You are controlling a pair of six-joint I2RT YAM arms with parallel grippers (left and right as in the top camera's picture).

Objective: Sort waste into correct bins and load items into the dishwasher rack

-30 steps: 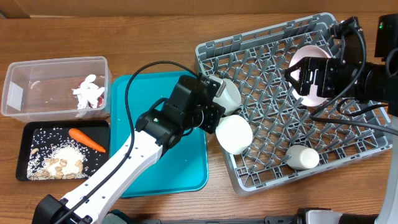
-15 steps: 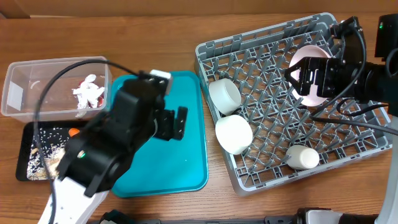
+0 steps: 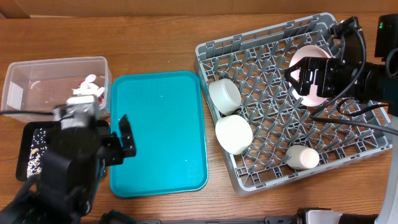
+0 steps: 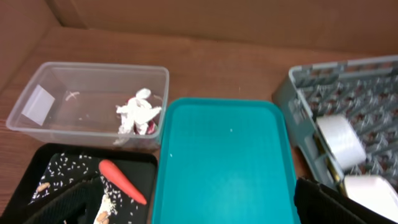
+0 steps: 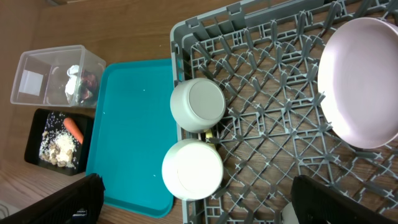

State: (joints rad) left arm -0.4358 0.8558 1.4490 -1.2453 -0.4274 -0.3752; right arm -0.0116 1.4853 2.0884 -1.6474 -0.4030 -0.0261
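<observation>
1. The left gripper (image 4: 199, 193) hangs above the tabletop (image 3: 155, 43), over the seam between the black tray (image 4: 68, 155) and the teal serving tray (image 3: 161, 124). Its jaws are spread wide and hold nothing.
2. The right gripper (image 5: 198, 186) hovers over the far right part of the dishwasher rack (image 3: 273, 106). Its jaws are also wide apart and empty.
3. The pinkish-white plate (image 5: 364, 81) sits among the pegs in the rack's far right part. In the overhead view the right gripper hides part of it.
4. Two white bowls are at the rack's left edge. One bowl (image 3: 225, 94) lies on its side, and the other bowl (image 3: 234, 134) sits just beside it, nearer the front and mouth down.
5. A third white vessel (image 3: 303, 157) lies near the rack's front edge. It may be a cup or a small bowl; the view is too poor to tell.
6. The clear tub (image 3: 37, 65) stands at the far left and touches the teal tray's corner. The crumpled white paper (image 4: 138, 111) and the red wrapper (image 4: 144, 126) lie in its right end.
7. The black tray lies just in front of the tub. It holds the orange carrot (image 4: 121, 182), the beige food scraps (image 5: 59, 149) and scattered white grains.
8. In the overhead view the left arm covers most of the black tray.
9. The teal tray lies flat between the bins and the rack.
</observation>
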